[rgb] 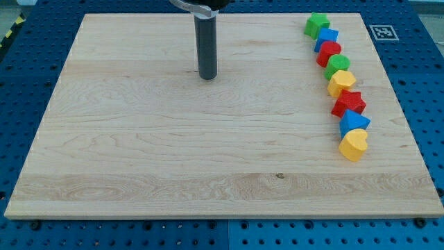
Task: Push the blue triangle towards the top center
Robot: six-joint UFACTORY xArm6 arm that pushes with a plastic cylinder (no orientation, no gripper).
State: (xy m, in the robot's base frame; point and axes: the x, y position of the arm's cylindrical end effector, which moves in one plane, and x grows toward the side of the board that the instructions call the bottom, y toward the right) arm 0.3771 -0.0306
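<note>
The blue triangle (354, 121) lies near the lower end of a line of blocks along the view's right side of the wooden board (173, 153). It touches the red star (348, 103) above it and the yellow heart (354, 144) below it. My tip (207, 77) rests on the board at the upper centre, far to the left of the triangle and of the other blocks. It touches no block.
Higher up the same line, from the top down, are a green star (317, 24), a blue block (327, 37), a red block (329, 52), a green block (338, 64) and a yellow block (341, 82). A blue pegboard table surrounds the board.
</note>
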